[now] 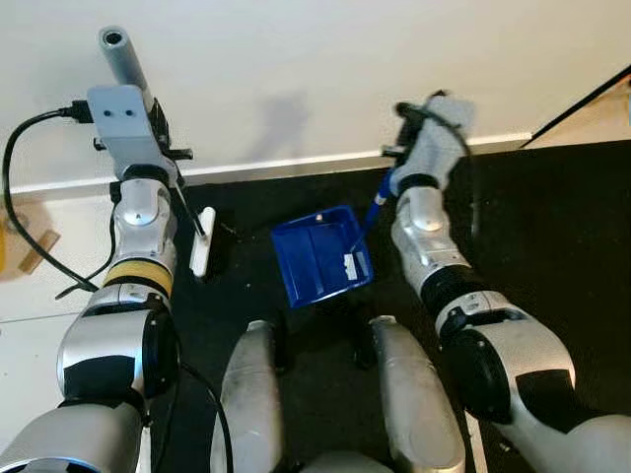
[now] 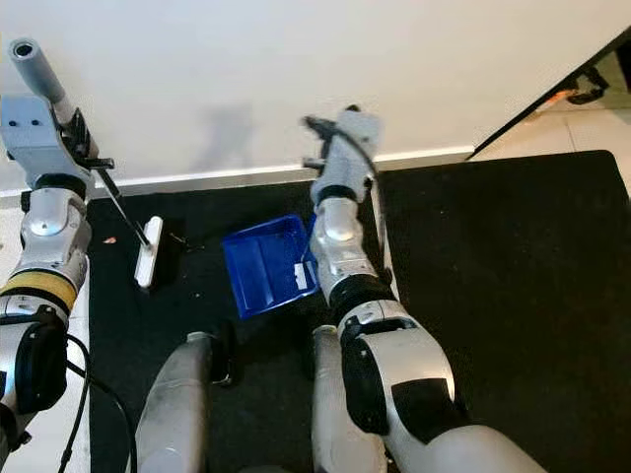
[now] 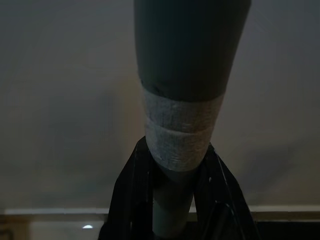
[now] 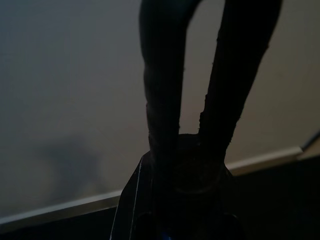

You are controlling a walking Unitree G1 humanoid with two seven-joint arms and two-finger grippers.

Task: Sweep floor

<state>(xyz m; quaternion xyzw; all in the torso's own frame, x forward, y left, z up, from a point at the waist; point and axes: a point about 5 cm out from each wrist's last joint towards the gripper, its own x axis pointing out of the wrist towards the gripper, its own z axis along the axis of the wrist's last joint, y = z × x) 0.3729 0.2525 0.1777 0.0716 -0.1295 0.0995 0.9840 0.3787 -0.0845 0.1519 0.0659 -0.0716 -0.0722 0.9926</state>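
Gripping the broom handle (image 3: 185, 75) (left gripper (image 3: 172, 200)), right gripper (image 4: 192, 170) clamps the dustpan (image 1: 320, 254).

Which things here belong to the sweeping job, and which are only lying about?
For the job:
- broom, its grey handle in the left gripper
- blue dustpan, its handle at the right gripper
- black floor mat

Lying about:
- black cable
- white skirting board

A white wall (image 1: 315, 69) meets a pale baseboard (image 1: 286, 166) along its foot. A black cable (image 1: 20, 212) loops at the left, near a brown scrap (image 1: 37, 251) on light tiles (image 1: 30, 345).
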